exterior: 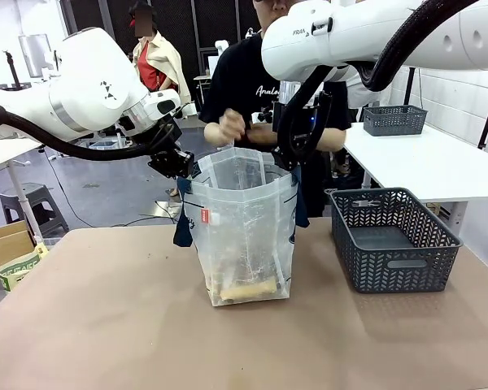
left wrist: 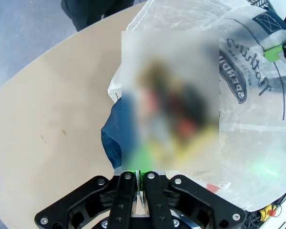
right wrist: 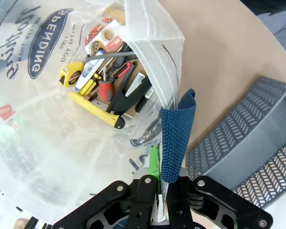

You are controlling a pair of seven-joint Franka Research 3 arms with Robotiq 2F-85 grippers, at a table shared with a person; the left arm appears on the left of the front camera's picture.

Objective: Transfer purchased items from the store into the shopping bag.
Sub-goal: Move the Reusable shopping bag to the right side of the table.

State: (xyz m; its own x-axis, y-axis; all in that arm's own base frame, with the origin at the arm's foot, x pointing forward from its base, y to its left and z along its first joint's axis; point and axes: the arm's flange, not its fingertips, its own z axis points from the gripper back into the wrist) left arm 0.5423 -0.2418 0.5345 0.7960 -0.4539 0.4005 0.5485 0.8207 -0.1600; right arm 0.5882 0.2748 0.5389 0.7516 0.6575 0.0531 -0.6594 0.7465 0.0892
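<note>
Left gripper: our black two-finger left gripper (exterior: pixel 176 162) has its jaws pinched tight on the rim of the translucent whitish plastic shopping bag (exterior: pixel 244 219), right by its navy blue strap handle (left wrist: pixel 115 136).
Right gripper: same deal. The black two-finger right gripper (exterior: pixel 291 156) is clamped on the opposite rim, with the other navy strap (right wrist: pixel 178 138) folded up against its green pads (right wrist: pixel 155 160).
Bag: it stands upright in the middle of the tan tabletop (exterior: pixel 98 325), mouth up, stretched open left to right between our two grippers.
Key relation: the opening sits between and just under both grippers, so anything going in has to come straight down from above. We reckon neither arm is free to do the dropping.
Nearest hand: the person's hands (exterior: pixel 228 126) hover at the far edge of the mouth, farther from it than our two grippers. We can't tell if they hold something.
Purchased items: small red, yellow and black hand tools (right wrist: pixel 107 93) lie in a heap on the bag's floor, the long ones lying flat.
Basket: a dark grey plastic lattice basket (exterior: pixel 394 240) sits on the table just beside the bag on our right, not touching it.
Room: there's open air above the mouth and bare table in front. The thin plastic looks floppy, so we guess the walls sag if either pinch lets go.
</note>
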